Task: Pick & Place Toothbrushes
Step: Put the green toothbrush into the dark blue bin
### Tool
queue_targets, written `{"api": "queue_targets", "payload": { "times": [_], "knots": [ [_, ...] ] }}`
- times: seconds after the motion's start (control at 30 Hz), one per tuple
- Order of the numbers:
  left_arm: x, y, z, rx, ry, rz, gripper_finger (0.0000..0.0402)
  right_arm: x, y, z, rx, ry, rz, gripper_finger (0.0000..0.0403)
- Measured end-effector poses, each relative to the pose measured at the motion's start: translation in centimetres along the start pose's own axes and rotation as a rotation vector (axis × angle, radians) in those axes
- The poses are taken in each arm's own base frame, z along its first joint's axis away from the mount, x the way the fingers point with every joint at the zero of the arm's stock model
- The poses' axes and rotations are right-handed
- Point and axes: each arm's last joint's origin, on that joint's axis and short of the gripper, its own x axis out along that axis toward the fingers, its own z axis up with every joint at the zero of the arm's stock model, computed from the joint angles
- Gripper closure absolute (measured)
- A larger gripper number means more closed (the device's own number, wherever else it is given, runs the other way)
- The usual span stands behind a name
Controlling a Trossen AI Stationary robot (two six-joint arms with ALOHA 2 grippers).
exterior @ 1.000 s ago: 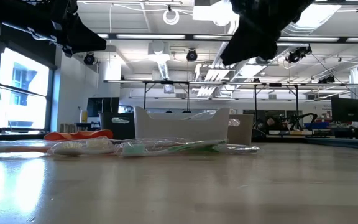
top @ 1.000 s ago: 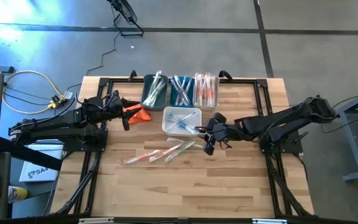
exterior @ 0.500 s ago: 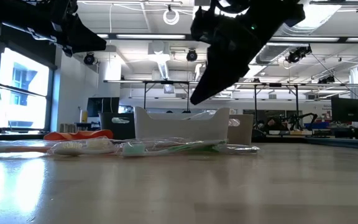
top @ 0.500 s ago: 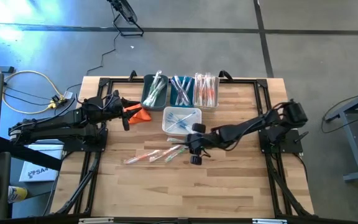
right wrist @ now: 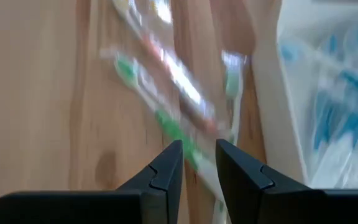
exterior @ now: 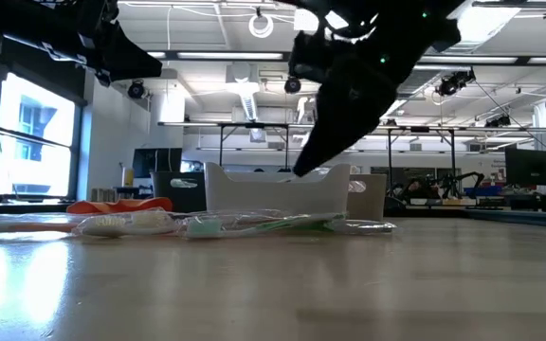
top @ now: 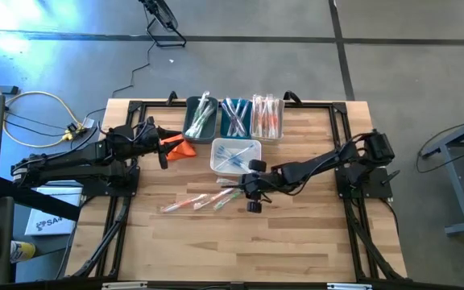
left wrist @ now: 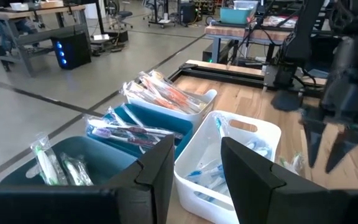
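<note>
Several wrapped toothbrushes lie flat and loose on the wooden table, in front of a white bin that holds blue ones. My right gripper hangs open above their right ends, slanting down; in the low view its fingertips stand clear of them. In the right wrist view a green-handled toothbrush runs toward the gap between the fingers. My left gripper waits open and raised at the table's left, above an orange cloth.
Three bins stand in a row along the far edge: dark teal, blue and clear, each with toothbrushes in it. The table's near half is bare wood. A black frame runs along the table's edges.
My right gripper has swung toward the table's left edge and come down over the loose toothbrushes, rolling and tipping further downward, and it is still moving. The toothbrushes and my left arm have kept still.
</note>
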Motion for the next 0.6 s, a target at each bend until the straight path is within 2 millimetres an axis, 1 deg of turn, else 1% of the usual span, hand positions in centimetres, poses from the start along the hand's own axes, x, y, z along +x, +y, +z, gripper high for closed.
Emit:
{"api": "queue_targets", "payload": {
  "times": [0.27, 0.43, 0.6],
  "knots": [
    [0.0, 0.0, 0.0, 0.001, 0.005, -0.001, 0.0272, 2.6, 0.3, -1.3, -0.014, 0.058, 0.01, 0.0314],
    [0.0, 0.0, 0.0, 0.001, 0.006, 0.0, 0.0272, 2.8, 0.2, -1.3, -0.02, 0.051, -0.039, 0.0314],
    [0.0, 0.0, 0.0, 0.001, 0.006, 0.0, 0.0272, 2.8, 0.0, -1.4, -0.02, 0.063, -0.045, 0.0314]
  ]
}}
